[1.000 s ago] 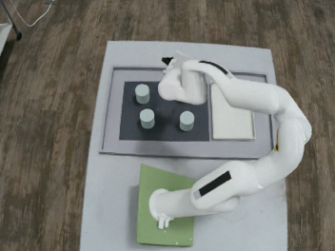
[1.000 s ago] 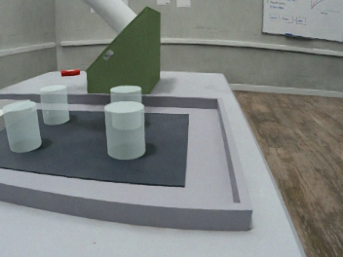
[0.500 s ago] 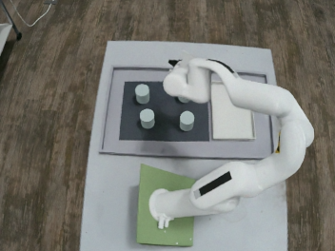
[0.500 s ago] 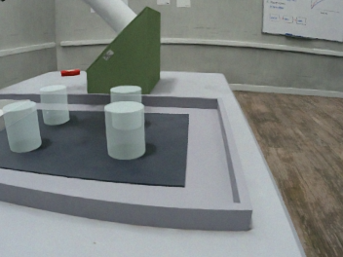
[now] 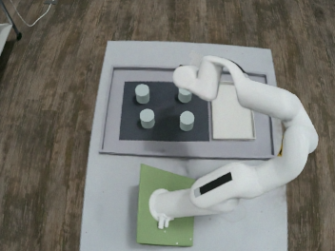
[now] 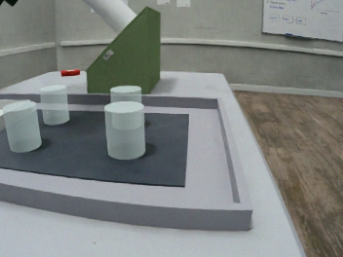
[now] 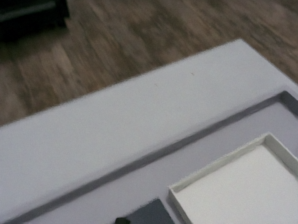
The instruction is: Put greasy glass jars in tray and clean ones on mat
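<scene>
Green wedge (image 6: pixel 128 55), red object (image 6: pixel 70 72), wall whiteboard (image 6: pixel 302 7).

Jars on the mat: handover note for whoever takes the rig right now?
Gripper: open, holding nothing; it is hidden under the wrist in the top view, above the mat's far edge beside the tray.
Jars: all four stand upright on the dark mat: far-left jar, far-right jar partly hidden under the arm, near-left jar, near-right jar.
Tray: holds no jar.
Done: nothing moved into the tray.
Left: find which jars are greasy, put those in the tray, leave clean ones on the mat.
</scene>
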`<state>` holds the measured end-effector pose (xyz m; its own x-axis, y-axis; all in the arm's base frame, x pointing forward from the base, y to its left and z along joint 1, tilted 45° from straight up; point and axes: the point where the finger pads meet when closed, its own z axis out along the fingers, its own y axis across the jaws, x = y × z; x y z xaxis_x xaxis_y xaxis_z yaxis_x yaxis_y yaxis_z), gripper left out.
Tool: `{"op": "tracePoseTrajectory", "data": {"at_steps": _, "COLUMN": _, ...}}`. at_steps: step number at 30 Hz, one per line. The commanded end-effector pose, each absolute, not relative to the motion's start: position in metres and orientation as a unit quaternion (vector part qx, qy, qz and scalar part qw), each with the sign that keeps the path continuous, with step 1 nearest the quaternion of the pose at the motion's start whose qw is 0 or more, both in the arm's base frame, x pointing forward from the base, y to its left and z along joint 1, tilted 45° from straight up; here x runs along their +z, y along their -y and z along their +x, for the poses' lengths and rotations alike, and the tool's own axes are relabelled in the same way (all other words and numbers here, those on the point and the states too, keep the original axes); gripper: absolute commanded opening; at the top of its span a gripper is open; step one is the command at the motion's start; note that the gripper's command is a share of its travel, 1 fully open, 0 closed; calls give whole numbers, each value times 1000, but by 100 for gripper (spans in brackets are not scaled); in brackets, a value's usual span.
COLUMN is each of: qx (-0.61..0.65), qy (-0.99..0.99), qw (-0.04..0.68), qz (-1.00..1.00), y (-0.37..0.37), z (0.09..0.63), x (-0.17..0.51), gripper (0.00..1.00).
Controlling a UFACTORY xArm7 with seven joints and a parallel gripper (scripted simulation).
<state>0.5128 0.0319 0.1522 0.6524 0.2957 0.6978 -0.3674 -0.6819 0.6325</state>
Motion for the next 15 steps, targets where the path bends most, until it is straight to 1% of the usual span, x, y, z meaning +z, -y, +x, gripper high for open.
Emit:
{"op": "tracePoseTrajectory", "data": {"at_steps": 1, "qx": 392, "qy": 30, "qw": 412, "qz": 822, "y": -21, "z": 509, "x": 158, "gripper": 100}}
{"op": "tracePoseTrajectory", "data": {"at_steps": 15, "qx": 311, "qy": 54, "qw": 438, "qz": 842, "y": 12, "z": 491, "x": 168, "gripper": 100}}
